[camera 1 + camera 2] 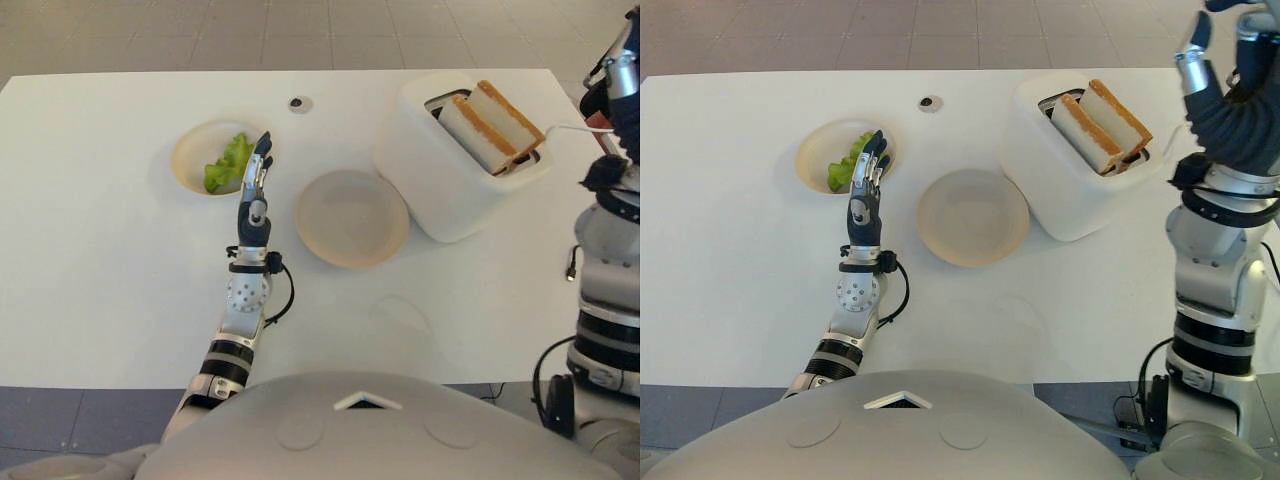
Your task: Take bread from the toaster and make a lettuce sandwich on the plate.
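Note:
A white toaster stands at the right of the table with two bread slices poking out of its slots. An empty beige plate lies just left of it. Further left, a small bowl holds green lettuce. My left hand rests over the table between bowl and plate, fingers straight and open, tips by the bowl's right rim, holding nothing. My right hand is raised at the far right beside the toaster, fingers curled and empty.
A small dark round object lies near the table's far edge. A white cable runs off the toaster's right side. The white table has free room at the left and front.

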### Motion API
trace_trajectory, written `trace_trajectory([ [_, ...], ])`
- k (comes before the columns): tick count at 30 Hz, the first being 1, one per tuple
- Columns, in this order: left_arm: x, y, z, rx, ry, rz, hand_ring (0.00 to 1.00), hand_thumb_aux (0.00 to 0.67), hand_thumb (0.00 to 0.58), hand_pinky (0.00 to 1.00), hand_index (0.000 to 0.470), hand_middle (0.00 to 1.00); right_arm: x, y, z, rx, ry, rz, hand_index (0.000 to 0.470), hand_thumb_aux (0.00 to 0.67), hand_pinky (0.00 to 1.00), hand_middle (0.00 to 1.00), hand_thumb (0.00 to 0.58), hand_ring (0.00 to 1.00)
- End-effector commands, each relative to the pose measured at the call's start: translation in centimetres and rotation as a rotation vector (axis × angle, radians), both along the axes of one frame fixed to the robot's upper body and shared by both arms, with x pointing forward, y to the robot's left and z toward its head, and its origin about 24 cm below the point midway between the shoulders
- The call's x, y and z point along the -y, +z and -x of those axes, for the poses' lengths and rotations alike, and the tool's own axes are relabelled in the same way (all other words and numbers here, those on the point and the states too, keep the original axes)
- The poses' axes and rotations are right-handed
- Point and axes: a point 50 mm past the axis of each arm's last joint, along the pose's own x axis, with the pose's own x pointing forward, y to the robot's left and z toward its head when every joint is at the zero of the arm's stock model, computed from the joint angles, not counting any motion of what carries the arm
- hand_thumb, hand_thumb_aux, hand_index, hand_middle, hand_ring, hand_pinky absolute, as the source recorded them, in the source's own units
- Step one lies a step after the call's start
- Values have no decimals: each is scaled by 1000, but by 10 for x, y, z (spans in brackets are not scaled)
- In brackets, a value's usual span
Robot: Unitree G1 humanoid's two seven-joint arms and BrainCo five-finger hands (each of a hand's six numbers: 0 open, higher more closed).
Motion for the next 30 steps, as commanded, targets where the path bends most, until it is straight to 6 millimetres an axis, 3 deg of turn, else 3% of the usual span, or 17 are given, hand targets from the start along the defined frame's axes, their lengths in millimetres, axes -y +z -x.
trace_trajectory([
  [1, 4, -3, -3, -10, 6, 2, 0, 0, 0, 0, 0, 0, -27, -14, -9, -154, 268, -70, 470, 670, 1000, 1000, 580, 1000],
  [4, 3, -4, -3, -11, 16, 3, 0, 0, 0, 0, 0, 0, -16, -46, -28, -334, 148, -22, 470, 670, 1000, 1000, 580, 1000],
  [5, 2, -4, -2, -12, 17, 2, 0, 0, 0, 0, 0, 0, -7, -54, -31, -367, 72, -3, 245, 349, 1000, 1000, 447, 1000],
  [6, 2, -4, -2, -14, 16, 0, 0, 0, 0, 0, 0, 0, 7, -60, -34, -397, -13, 9, 0, 0, 937, 937, 0, 937],
  [7, 2, -5, -1, -15, 16, -2, 0, 0, 0, 0, 0, 0, 20, -64, -35, -418, -90, 26, 0, 0, 420, 420, 0, 420],
  [8, 2, -5, -1, -17, 16, -4, 0, 0, 0, 0, 0, 0, 32, -67, -35, -429, -157, 42, 0, 0, 0, 0, 0, 0],
  [12, 3, -6, -1, -22, 16, -5, 0, 0, 0, 0, 0, 0, 71, -67, -30, -461, -419, 170, 0, 0, 0, 0, 0, 0],
  [15, 5, -6, -1, -20, 15, -4, 0, 0, 0, 0, 0, 0, 87, -72, -28, -517, -539, 286, 0, 0, 0, 0, 0, 0],
  [22, 5, -5, 1, -18, 13, -7, 0, 0, 0, 0, 0, 0, 86, -123, -42, -772, -570, 434, 0, 0, 0, 0, 0, 0],
  [27, 1, -5, 2, -20, 17, -13, 0, 0, 0, 0, 0, 0, 84, -122, -45, -766, -565, 423, 0, 0, 0, 0, 0, 0],
  [28, 1, -5, 2, -20, 17, -13, 0, 0, 0, 0, 0, 0, 83, -120, -45, -755, -557, 414, 171, 244, 55, 55, 346, 55],
  [29, 1, -5, 2, -20, 18, -12, 0, 0, 0, 0, 0, 0, 81, -118, -45, -741, -551, 405, 278, 397, 263, 263, 484, 263],
  [30, 1, -5, 3, -21, 19, -11, 0, 0, 0, 0, 0, 0, 81, -116, -44, -730, -545, 391, 446, 636, 502, 502, 578, 502],
])
